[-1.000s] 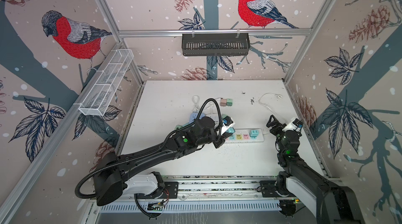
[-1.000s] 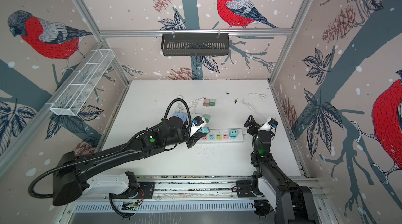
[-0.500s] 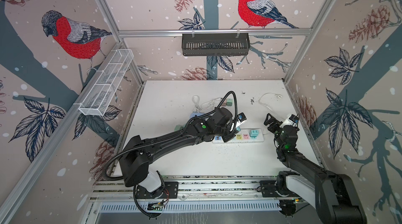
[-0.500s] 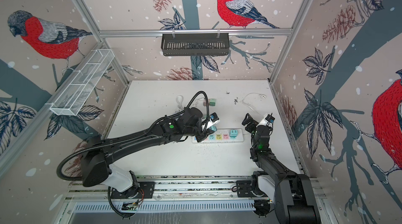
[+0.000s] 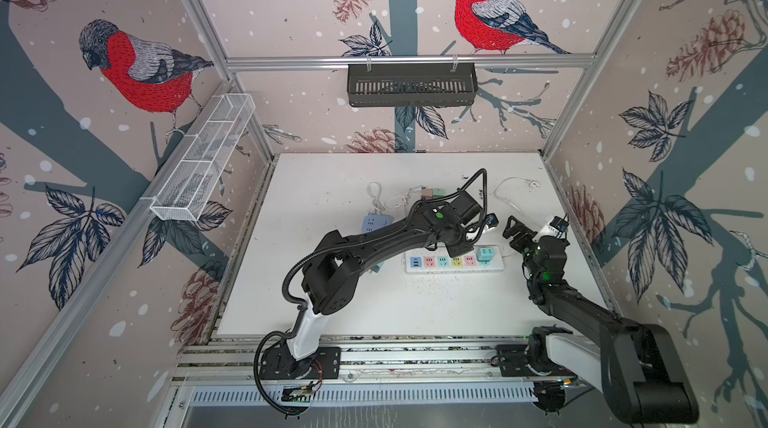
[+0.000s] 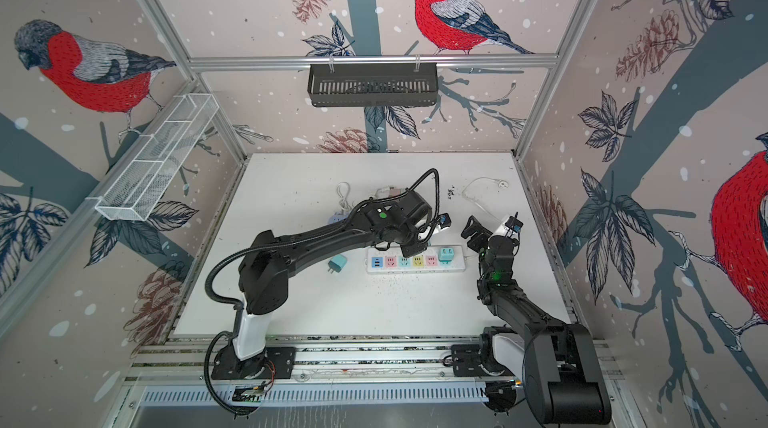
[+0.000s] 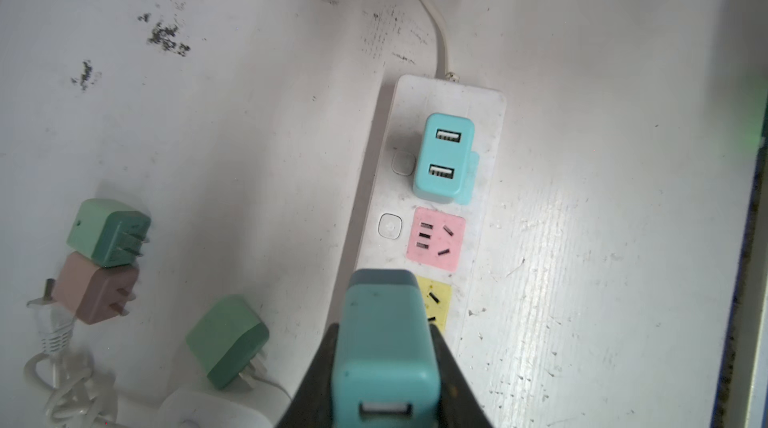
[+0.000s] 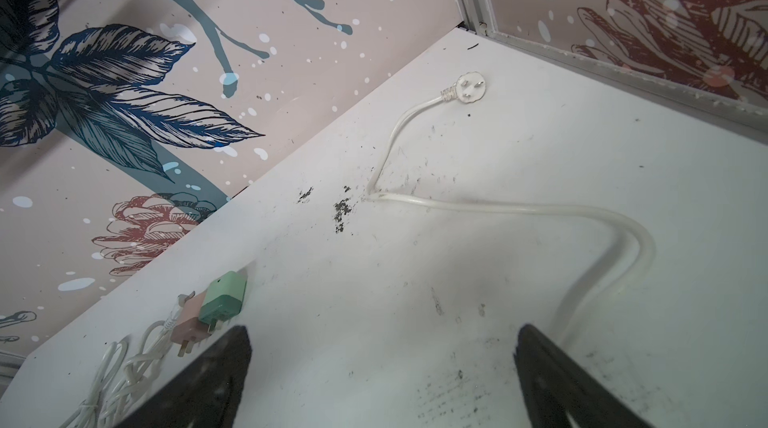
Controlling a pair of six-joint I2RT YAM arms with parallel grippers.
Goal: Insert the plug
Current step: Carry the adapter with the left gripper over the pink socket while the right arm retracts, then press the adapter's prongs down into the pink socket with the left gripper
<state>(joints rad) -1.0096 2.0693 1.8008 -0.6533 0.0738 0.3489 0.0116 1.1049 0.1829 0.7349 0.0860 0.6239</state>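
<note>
In the left wrist view my left gripper (image 7: 382, 338) is shut on a teal plug (image 7: 384, 363) with one USB port facing the camera. It hangs over the white power strip (image 7: 490, 197), beside the yellow socket (image 7: 438, 301) and just short of the pink socket (image 7: 436, 239). A teal two-port plug (image 7: 444, 158) sits in the end socket. In both top views the strip (image 5: 455, 266) (image 6: 415, 264) lies mid-table with the left gripper (image 5: 463, 243) (image 6: 415, 245) over it; the held plug is hidden there. My right gripper (image 5: 517, 230) (image 8: 382, 347) stands open and empty, to the right of the strip.
Two green plugs (image 7: 110, 234) (image 7: 226, 340) and a pink one (image 7: 95, 288) lie behind the strip with a bundled white cable. The strip's cord and white plug (image 8: 471, 87) trail to the back right. Another teal plug (image 6: 337, 264) lies left of the strip. A black basket (image 5: 411, 85) hangs on the rear wall.
My left arm has carried the teal plug rightward along the strip, from its left end to the yellow and pink sockets. The right gripper shifted slightly and stays open.
</note>
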